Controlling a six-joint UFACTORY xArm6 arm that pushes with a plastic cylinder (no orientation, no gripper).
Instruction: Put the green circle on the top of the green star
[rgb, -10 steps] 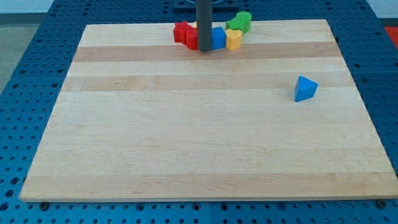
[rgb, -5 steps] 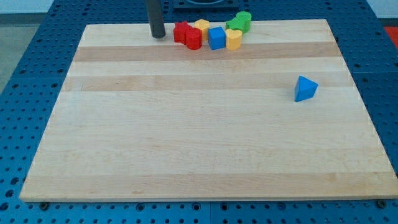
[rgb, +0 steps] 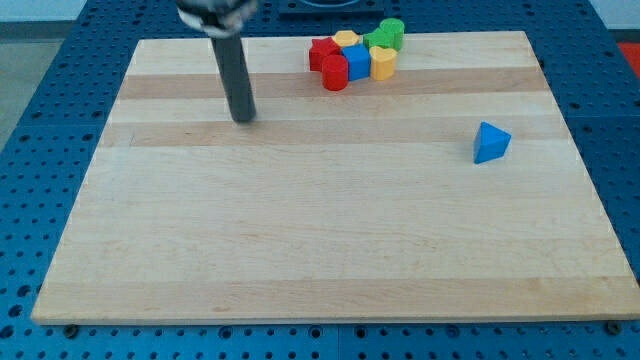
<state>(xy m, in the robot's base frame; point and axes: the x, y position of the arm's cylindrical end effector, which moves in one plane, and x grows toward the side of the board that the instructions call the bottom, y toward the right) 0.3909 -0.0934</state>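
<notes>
The green circle (rgb: 393, 29) sits at the board's top edge, touching the green star (rgb: 377, 42) just below and left of it. Both are part of a tight cluster with a red star (rgb: 321, 52), a red cylinder (rgb: 335, 74), a blue cube (rgb: 358, 63), a yellow heart (rgb: 383, 63) and an orange block (rgb: 345, 39). My tip (rgb: 243, 118) rests on the board well to the left of and below the cluster, touching no block.
A blue triangle (rgb: 490, 143) lies alone at the view's right. The wooden board (rgb: 320, 240) lies on a blue perforated table (rgb: 40, 120).
The red blocks have shifted right and the cluster is packed tighter. My tip moved from the cluster's left side down the view, away from the blocks.
</notes>
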